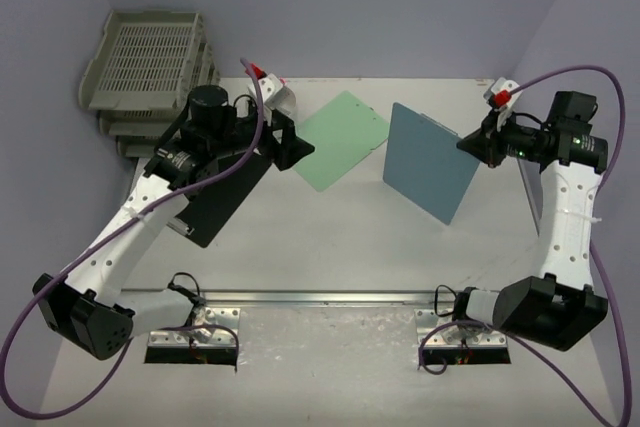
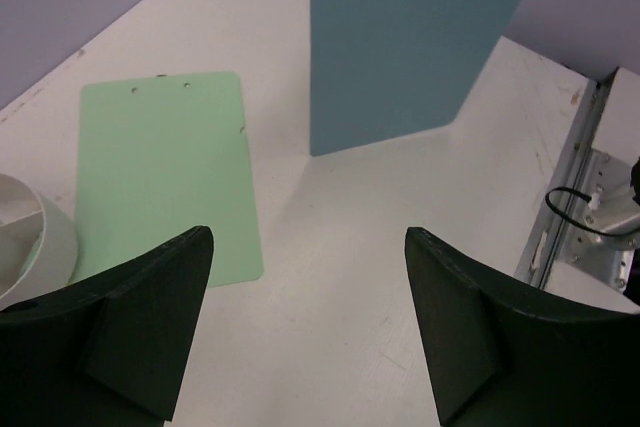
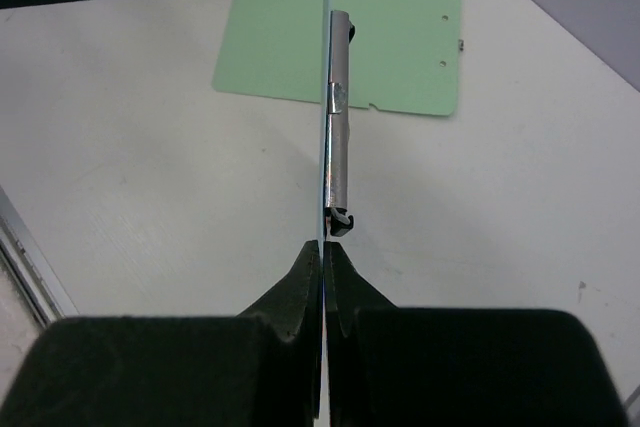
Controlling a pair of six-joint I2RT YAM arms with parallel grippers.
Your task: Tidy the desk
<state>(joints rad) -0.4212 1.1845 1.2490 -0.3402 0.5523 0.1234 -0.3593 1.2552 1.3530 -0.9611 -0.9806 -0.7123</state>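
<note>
The white bench (image 1: 350,247) fills most of the top view, grey trays (image 1: 150,57) stacked at its upper left. Right of centre the right jaws pinch an upright blue board (image 1: 430,162) by its edge; a green board (image 1: 340,137) lies flat at centre, the left jaws spread above the bench just left of it.

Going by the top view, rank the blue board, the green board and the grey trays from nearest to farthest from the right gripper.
1. Blue board: clamped in the right gripper.
2. Green board: flat, toward the middle.
3. Grey trays: far left corner.
</note>
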